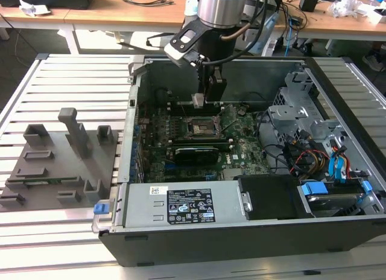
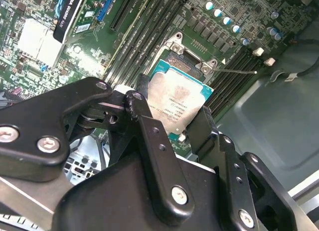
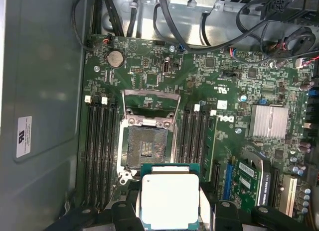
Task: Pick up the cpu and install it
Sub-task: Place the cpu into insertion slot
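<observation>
Nearest the lens in the first wrist view, my gripper (image 3: pixel 169 207) is clamped on the one cpu (image 3: pixel 169 188), held above the motherboard (image 3: pixel 224 81) close to the single bare socket (image 3: pixel 147 146), not seated. Across the exterior view from its left: one grey tray (image 1: pixel 36 171), then one open computer case (image 1: pixel 271 238). A tilted or offset lowering, I judge, could crush the socket's contacts.

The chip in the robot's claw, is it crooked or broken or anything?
Nothing stands out. The cpu looks whole and sits straight in the gripper, its edges square with the open, empty socket on the board. It is not in the socket yet.
</observation>
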Controlling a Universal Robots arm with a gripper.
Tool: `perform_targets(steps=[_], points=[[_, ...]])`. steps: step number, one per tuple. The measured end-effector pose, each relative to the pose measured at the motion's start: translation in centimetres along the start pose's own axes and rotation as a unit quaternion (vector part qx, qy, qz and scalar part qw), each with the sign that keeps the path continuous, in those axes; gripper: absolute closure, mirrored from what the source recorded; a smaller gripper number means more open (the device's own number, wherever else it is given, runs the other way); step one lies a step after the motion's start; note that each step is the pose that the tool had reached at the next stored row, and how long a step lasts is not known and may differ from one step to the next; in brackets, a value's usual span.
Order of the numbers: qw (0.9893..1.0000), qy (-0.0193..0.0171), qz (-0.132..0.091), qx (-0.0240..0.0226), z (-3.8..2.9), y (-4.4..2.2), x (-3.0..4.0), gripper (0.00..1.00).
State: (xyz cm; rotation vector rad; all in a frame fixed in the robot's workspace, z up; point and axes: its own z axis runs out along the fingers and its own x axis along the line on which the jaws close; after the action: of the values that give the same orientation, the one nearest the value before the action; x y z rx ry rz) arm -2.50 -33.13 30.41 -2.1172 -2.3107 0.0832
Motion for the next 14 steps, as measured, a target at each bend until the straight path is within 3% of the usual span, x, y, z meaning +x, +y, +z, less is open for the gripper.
perform_targets(steps=[7,10,14], points=[[1.0000,0.0000,0.000,0.0000,0.19,0.01,0.10,0.45],[1.0000,0.0000,0.000,0.0000,0.34,0.07,0.58,0.45],[1.0000,0.0000,0.000,0.0000,1.09,0.14,0.99,0.45]])
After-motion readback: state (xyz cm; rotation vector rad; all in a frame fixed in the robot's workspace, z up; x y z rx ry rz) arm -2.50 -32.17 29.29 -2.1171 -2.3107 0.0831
